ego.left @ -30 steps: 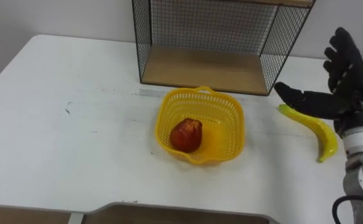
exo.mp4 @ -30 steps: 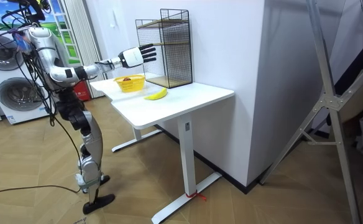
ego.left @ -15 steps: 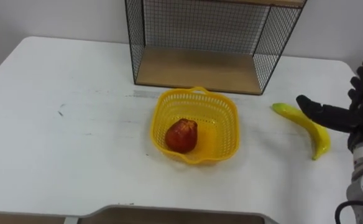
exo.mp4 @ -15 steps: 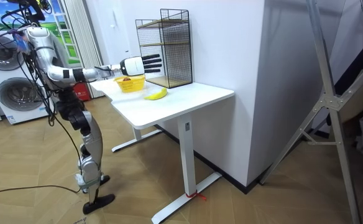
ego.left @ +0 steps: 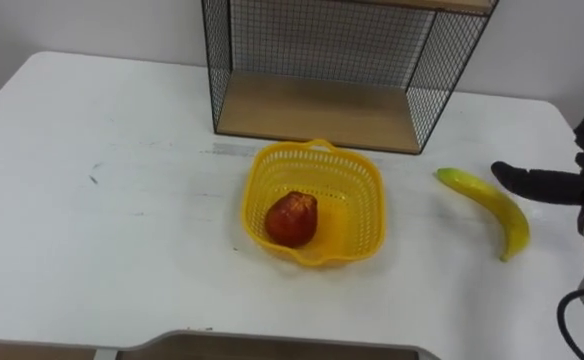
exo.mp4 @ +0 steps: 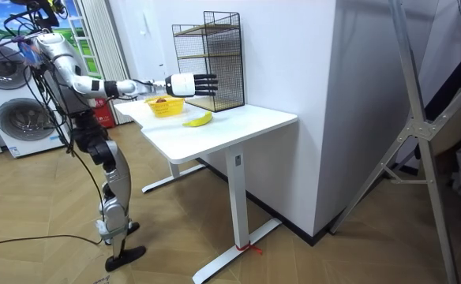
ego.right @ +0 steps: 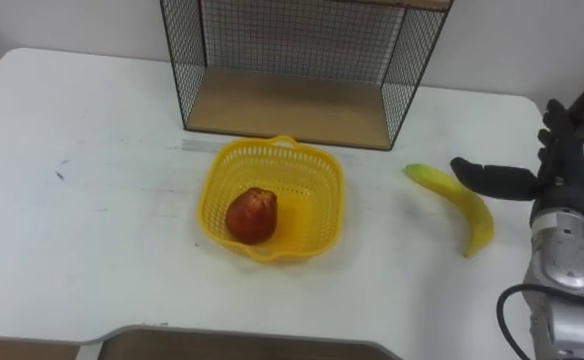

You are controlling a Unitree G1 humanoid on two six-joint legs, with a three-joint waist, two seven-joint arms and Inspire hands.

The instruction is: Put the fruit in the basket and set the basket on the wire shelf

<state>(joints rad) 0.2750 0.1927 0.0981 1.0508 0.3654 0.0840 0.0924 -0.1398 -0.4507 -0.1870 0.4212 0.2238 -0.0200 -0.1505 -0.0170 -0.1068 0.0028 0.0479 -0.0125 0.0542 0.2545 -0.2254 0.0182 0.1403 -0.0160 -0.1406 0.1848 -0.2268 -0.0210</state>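
Left eye view: right hand (ego.left: 544, 185) drawn back toward 3 o'clock since a second ago, fingers straight, empty, thumb just beside banana (ego.left: 487, 200). Banana yellow, curved, flat on desk (ego.left: 102, 200) at 3 o'clock of yellow basket (ego.left: 312, 155) holding red fruit (ego.left: 292, 218).

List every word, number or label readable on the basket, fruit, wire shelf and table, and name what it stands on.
None readable: no print shows on the yellow basket, the red fruit, the banana, the wire shelf or the white table.
The faint dark marks on the table are too small to read as letters.
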